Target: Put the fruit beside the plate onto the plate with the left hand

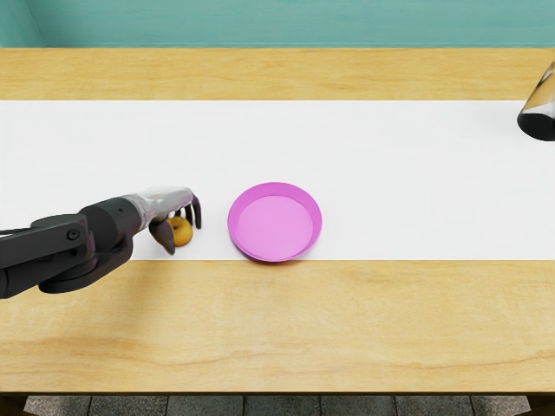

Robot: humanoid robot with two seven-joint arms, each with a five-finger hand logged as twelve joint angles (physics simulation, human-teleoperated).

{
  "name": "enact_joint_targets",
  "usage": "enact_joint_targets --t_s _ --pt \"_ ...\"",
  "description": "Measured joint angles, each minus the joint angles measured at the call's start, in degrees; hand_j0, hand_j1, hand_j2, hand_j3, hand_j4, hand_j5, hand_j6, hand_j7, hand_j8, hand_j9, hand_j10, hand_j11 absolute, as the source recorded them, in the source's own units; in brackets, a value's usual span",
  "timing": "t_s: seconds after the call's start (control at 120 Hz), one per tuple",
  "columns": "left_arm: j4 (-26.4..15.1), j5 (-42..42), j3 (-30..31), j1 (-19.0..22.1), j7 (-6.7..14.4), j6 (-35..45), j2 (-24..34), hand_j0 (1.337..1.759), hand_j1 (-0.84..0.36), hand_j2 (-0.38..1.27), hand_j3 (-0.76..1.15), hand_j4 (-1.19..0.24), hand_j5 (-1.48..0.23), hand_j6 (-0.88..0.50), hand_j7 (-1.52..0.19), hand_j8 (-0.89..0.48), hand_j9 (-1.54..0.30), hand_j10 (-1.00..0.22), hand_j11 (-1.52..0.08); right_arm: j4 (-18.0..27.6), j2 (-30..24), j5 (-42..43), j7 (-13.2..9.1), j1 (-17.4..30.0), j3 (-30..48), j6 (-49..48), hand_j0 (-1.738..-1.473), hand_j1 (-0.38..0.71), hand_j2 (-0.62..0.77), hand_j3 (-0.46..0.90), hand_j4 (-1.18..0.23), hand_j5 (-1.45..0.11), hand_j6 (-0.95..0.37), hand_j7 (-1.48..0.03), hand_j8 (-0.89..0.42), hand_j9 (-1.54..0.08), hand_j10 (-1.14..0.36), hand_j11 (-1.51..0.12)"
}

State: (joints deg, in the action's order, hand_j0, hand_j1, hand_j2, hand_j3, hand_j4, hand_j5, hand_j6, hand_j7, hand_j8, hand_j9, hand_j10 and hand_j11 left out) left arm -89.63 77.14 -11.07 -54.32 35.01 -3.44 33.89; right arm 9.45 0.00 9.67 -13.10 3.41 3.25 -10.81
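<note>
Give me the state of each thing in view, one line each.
left hand: fingers curled around the fruit.
fruit: in that grasp, left of the plate, not on it.
plate: upright, nothing on it.
shiny cup-like object: at the upper right edge, away from both.

table (277,329): grained wood, satin | plate (245,247): smooth matt plastic | runner (347,147): matt white

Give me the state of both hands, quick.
Left hand: shut on the fruit, which sits on the table beside the plate.
Right hand: cannot be told; none of the right arm shows.
</note>
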Motion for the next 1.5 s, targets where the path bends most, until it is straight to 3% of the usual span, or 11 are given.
enact_joint_targets --t_s 0.242,0.4,0.542,0.683,1.008,1.5 --pt "0.1 0.0 0.0 -0.2 0.0 -0.1 0.0 1.655 -0.27 0.44 0.00 -0.71 -0.90 -0.51 -0.92 -0.48 -0.92 -0.69 -0.92 0.0 0.0 0.0 0.0 0.0 0.0 0.0 -1.658 -0.35 0.00 0.00 0.00 0.00 0.00 0.00 0.00 0.00 0.00 0.00" --pt "0.1 -0.2 -0.1 -0.8 0.0 -0.2 0.5 1.655 -0.28 0.43 0.00 -0.72 -0.94 -0.48 -0.95 -0.46 -0.95 -0.70 -0.95 0.0 0.0 0.0 0.0 0.0 0.0 0.0 -1.658 -0.35 0.00 0.00 0.00 0.00 0.00 0.00 0.00 0.00 0.00 0.00" --pt "0.1 -0.3 -0.1 -2.0 0.0 -0.4 0.9 1.655 -0.31 0.51 0.00 -0.72 -0.96 -0.47 -0.96 -0.44 -0.96 -0.71 -0.96 0.0 0.0 0.0 0.0 -0.1 0.0 0.0 -1.658 -0.35 0.00 0.00 0.00 0.00 0.00 0.00 0.00 0.00 0.00 0.00" --pt "0.1 -0.6 -0.2 -4.3 0.0 -0.9 0.9 1.655 -0.27 0.43 0.00 -0.73 -0.97 -0.47 -0.96 -0.48 -0.97 -0.72 -0.97 0.0 0.0 0.0 0.0 -0.1 0.0 0.0 -1.658 -0.35 0.00 0.00 0.00 0.00 0.00 0.00 0.00 0.00 0.00 0.00" --pt "0.1 -1.9 -1.0 -8.2 0.0 -1.9 -0.6 1.655 -0.26 0.43 0.00 -0.73 -0.97 -0.48 -0.95 -0.48 -0.97 -0.72 -0.98 0.0 0.0 0.0 0.0 -0.1 0.0 0.0 -1.658 -0.35 0.00 0.00 0.00 0.00 0.00 0.00 0.00 0.00 0.00 0.00" --pt "0.4 -3.4 -1.6 -9.5 0.0 -2.1 -7.0 1.655 -0.25 0.42 0.00 -0.73 -0.97 -0.49 -0.95 -0.48 -0.97 -0.72 -0.98 0.0 0.0 0.0 0.0 0.0 0.0 0.0 -1.658 -0.35 0.00 0.00 0.00 0.00 0.00 0.00 0.00 0.00 0.00 0.00"
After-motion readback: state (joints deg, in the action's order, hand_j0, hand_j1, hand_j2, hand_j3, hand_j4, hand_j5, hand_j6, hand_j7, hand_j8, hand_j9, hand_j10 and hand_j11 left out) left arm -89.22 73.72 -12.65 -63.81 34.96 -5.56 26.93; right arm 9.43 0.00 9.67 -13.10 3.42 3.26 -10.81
